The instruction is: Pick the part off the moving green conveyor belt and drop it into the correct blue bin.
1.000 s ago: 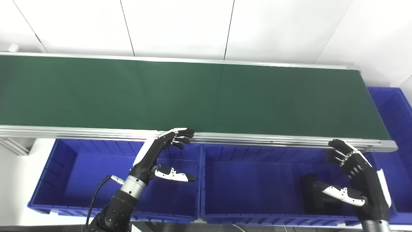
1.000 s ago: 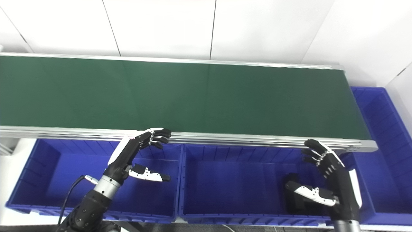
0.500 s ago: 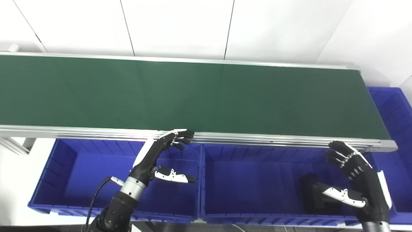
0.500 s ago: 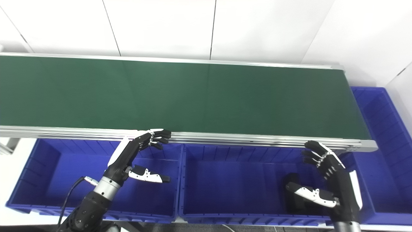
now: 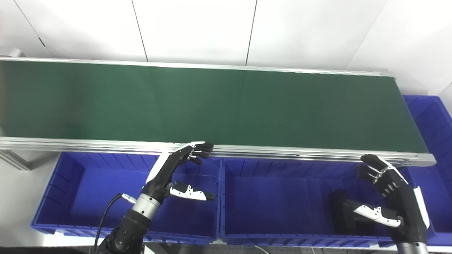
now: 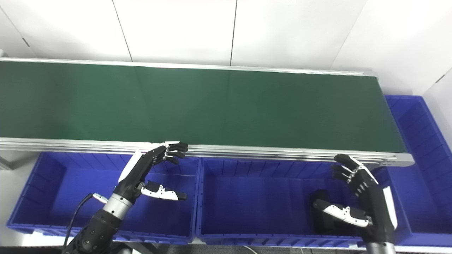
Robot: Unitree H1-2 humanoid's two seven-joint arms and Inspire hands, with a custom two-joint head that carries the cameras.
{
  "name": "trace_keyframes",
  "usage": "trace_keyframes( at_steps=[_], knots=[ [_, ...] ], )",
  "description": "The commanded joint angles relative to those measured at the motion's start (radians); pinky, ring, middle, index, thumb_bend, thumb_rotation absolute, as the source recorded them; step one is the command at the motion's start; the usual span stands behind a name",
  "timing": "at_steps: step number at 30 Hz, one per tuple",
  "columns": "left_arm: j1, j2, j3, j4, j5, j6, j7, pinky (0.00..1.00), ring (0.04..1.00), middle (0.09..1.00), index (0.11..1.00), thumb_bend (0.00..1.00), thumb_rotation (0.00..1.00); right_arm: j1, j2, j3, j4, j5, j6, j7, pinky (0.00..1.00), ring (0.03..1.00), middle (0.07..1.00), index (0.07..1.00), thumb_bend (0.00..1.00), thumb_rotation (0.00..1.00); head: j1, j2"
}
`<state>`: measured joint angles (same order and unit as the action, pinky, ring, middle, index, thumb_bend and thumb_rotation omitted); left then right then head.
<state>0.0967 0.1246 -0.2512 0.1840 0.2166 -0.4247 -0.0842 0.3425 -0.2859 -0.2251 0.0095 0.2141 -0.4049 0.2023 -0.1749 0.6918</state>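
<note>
Part: none on the green conveyor belt (image 5: 226,106); a dark block (image 5: 344,215) already lies in the middle blue bin (image 5: 282,197)

The belt runs bare from end to end in both views, so the only part-like thing in sight is that black, boxy piece resting on the bin floor, close under the right hand (image 5: 395,197). Both hands hold nothing, fingers spread and thumbs out: the left hand (image 5: 176,173) hovers over the left blue bin (image 5: 81,190) with its fingertips at the belt's near rail, the right hand hangs above the middle bin's right end. A third bin (image 5: 432,120) sits past the belt's right end. Judging by its hard edges, such a part is probably rigid and fairly light, maybe slick; opposing flat sides would suit a thumb-and-finger grip
</note>
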Motion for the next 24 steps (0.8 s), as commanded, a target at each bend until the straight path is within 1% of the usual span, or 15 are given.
trace_keyframes(
  at_steps=[1,4,9,20,24],
  knots=[
    [-0.008,0.006,0.004,-0.027,-0.005,-0.042,0.006,0.61,0.693,0.750,0.747,0.87,0.00,-0.006,-0.010,-0.009,-0.014,0.009,-0.028,-0.002,0.69,0.748,0.798,0.779,0.81,0.00,0.000,0.001],
    [-0.007,0.004,0.006,-0.031,-0.005,-0.039,0.004,0.61,0.697,0.754,0.750,0.87,0.00,-0.007,-0.010,-0.009,-0.013,0.018,-0.027,0.001,0.70,0.752,0.801,0.775,0.81,0.00,0.000,0.001],
    [-0.007,0.006,0.005,-0.032,0.001,-0.040,0.006,0.60,0.691,0.751,0.753,0.87,0.00,-0.005,-0.010,-0.012,-0.011,-0.006,-0.032,-0.008,0.70,0.749,0.798,0.786,0.81,0.00,-0.001,0.003],
    [-0.009,0.006,0.006,-0.029,-0.002,-0.040,0.005,0.60,0.692,0.749,0.746,0.87,0.00,-0.006,-0.006,-0.013,-0.009,-0.008,-0.031,-0.014,0.69,0.747,0.789,0.778,0.82,0.02,-0.002,0.002],
    [-0.008,0.007,0.006,-0.029,0.000,-0.040,0.005,0.60,0.692,0.751,0.750,0.87,0.00,-0.004,-0.006,-0.011,-0.008,-0.001,-0.036,-0.009,0.69,0.753,0.791,0.776,0.81,0.00,-0.005,0.002]
  ],
)
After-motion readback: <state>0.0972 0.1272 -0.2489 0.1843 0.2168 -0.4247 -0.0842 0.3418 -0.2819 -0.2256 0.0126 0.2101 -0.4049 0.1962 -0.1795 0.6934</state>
